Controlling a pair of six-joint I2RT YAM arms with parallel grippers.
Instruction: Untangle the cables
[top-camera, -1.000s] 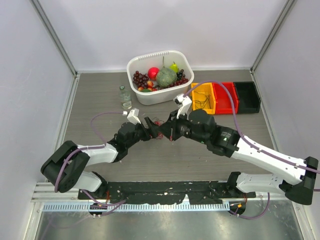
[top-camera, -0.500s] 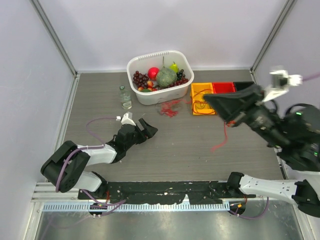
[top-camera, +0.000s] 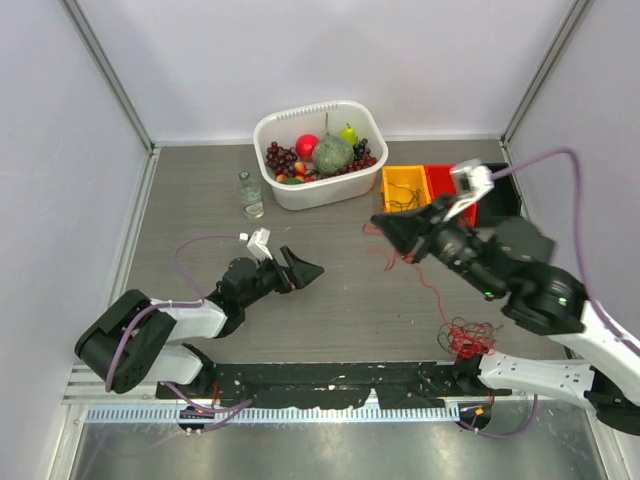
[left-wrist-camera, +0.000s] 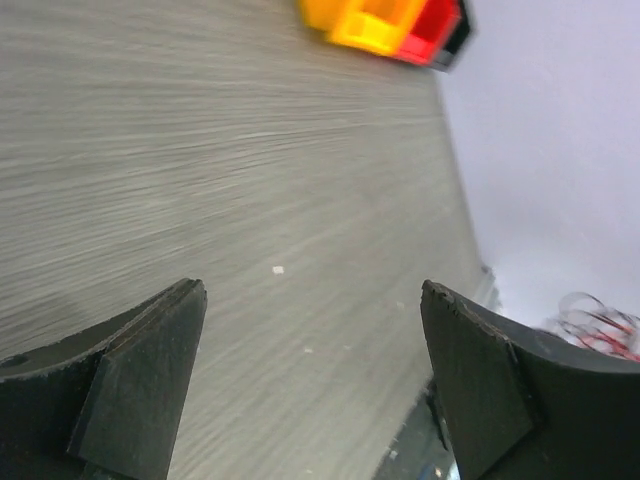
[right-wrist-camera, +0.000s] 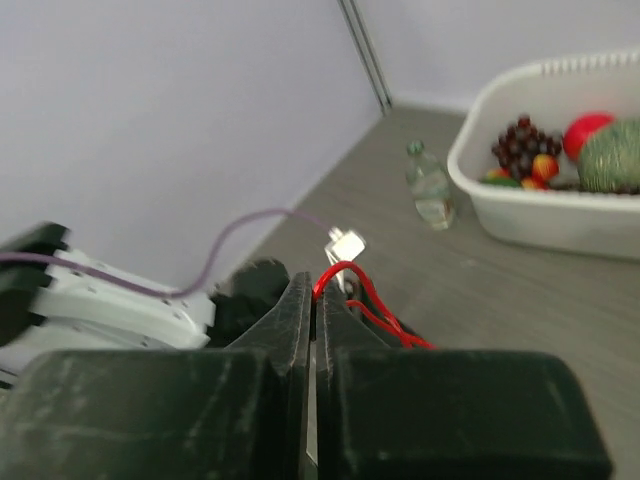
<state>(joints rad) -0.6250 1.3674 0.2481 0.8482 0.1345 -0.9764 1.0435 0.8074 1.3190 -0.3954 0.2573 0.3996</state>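
Right end effector (top-camera: 382, 222) pinches red cables (top-camera: 467, 338) trailing to a tangle near its base; left end effector (top-camera: 303, 267) gapes wide

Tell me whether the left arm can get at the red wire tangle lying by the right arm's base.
Probably not easily. The tangle lies far to the right of the open left gripper, and the right arm hangs over it. The right gripper holds a strand running toward it.
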